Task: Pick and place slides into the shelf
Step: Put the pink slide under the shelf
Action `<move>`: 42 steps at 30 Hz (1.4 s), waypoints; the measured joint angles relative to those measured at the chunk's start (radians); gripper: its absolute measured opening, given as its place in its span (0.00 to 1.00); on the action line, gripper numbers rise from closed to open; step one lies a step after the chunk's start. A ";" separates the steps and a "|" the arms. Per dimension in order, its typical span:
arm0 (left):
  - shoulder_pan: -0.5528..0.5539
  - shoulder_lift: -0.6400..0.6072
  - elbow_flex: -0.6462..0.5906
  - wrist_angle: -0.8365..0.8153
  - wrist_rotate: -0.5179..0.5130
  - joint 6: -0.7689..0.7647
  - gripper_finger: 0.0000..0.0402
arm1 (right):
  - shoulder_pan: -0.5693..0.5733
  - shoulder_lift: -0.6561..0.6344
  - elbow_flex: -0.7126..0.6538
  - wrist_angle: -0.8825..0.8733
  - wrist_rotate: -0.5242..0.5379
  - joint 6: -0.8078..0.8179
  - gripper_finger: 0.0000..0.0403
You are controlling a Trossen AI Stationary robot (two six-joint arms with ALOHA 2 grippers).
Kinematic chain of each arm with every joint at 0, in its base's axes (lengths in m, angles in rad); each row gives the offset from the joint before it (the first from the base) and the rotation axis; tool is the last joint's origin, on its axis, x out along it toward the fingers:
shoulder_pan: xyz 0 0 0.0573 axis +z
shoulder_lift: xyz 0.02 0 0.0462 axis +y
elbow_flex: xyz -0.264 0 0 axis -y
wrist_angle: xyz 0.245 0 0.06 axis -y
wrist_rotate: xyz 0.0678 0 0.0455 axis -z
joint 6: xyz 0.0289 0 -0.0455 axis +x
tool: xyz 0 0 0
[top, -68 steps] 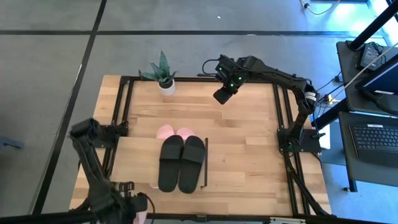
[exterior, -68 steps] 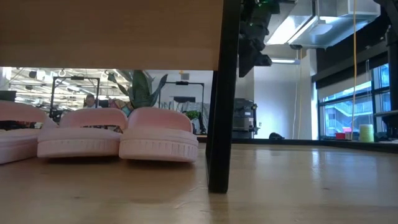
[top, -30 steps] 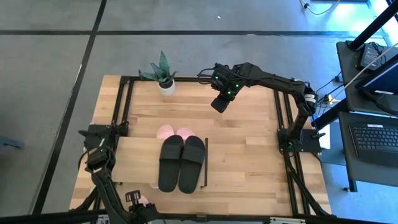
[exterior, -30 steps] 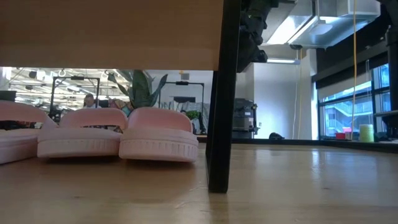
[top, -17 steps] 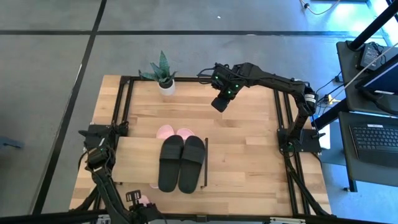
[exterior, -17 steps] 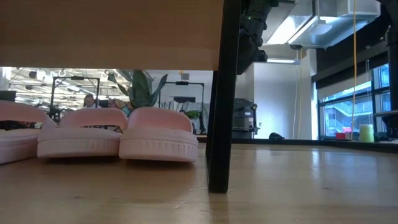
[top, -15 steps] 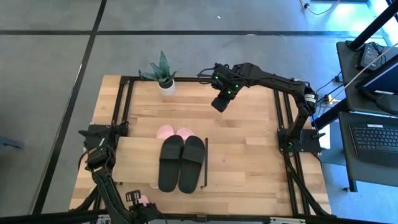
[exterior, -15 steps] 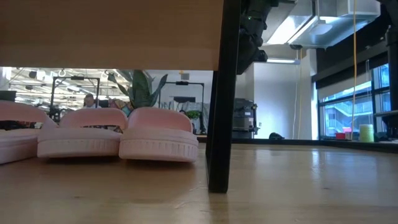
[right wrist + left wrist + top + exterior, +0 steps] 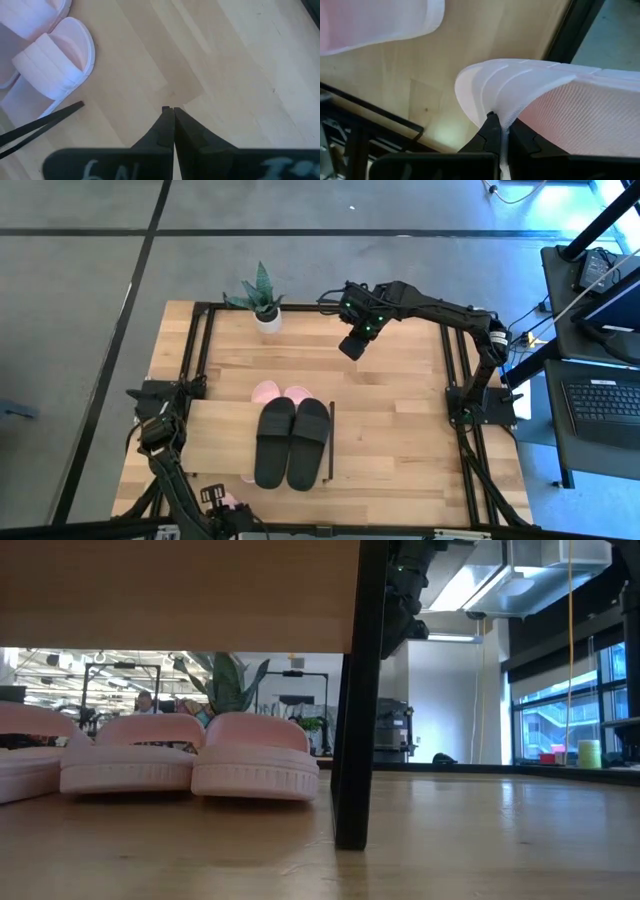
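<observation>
Left gripper (image 9: 501,131) clamps a pink slide (image 9: 560,100) — near the table's front edge, seemingly

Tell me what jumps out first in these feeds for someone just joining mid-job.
The black slides sit paired on top of the shelf, with pale pink slides tucked underneath it. At the table's near left corner, the left gripper is shut on the edge of another pale pink slide. The right gripper hangs shut and empty over bare tabletop near the potted plant.

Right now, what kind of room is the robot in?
Probably a robotics lab or workshop: bare concrete floor, a laptop on a stand beside the table, and racks of equipment far behind.
</observation>
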 joint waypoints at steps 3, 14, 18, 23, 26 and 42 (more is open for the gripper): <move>0.009 0.000 0.014 0.000 0.004 0.008 0.00 | 0.000 0.000 0.000 0.000 0.000 0.000 0.01; 0.039 -0.099 0.008 0.001 -0.094 0.007 0.00 | 0.000 0.000 0.000 0.014 0.000 0.000 0.01; 0.037 -0.096 -0.044 0.005 -0.060 0.025 0.00 | 0.003 0.000 0.000 0.021 0.000 0.000 0.01; 0.038 -0.094 -0.151 0.002 -0.007 0.033 0.00 | 0.009 0.000 0.000 0.026 0.000 -0.003 0.01; 0.036 -0.094 -0.207 0.001 0.043 0.050 0.00 | 0.015 0.000 0.000 0.028 0.000 -0.006 0.01; 0.052 -0.093 -0.285 0.000 -0.025 0.163 0.00 | 0.040 0.000 0.000 0.027 0.001 -0.018 0.01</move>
